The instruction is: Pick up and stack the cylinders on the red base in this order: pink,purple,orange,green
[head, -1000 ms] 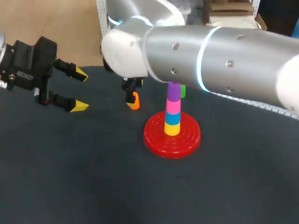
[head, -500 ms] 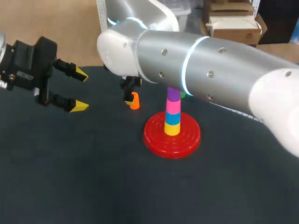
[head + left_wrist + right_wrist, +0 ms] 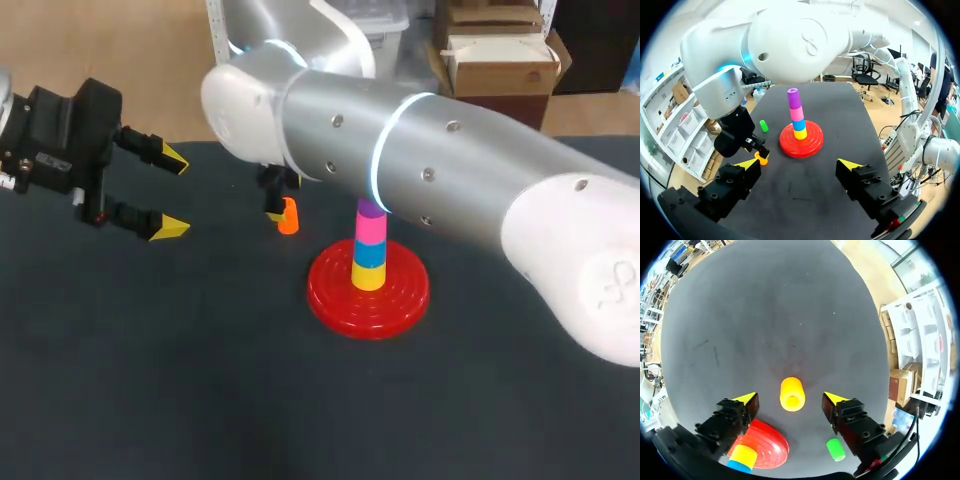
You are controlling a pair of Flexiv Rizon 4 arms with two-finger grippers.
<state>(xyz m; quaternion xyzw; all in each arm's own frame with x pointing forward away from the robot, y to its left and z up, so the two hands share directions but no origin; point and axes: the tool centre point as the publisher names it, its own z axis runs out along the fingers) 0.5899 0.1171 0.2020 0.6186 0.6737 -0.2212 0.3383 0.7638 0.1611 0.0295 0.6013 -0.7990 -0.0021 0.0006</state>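
The orange cylinder (image 3: 792,394) sits on the dark table (image 3: 200,380) between the spread fingers of the right gripper (image 3: 790,398), with neither tip touching it. Near it, the red base (image 3: 400,300) carries a stack (image 3: 370,250) of yellow, blue, pink and purple pieces. The green cylinder (image 3: 835,449) lies apart on the table, and the left gripper (image 3: 172,194) hangs wide open, well away from the base.

Table: dark grey matte tabletop (image 3: 200,380), faintly scuffed.
Lower stack: yellow plastic cylinder (image 3: 368,278) at bottom, blue plastic cylinder (image 3: 370,255) upright on it.
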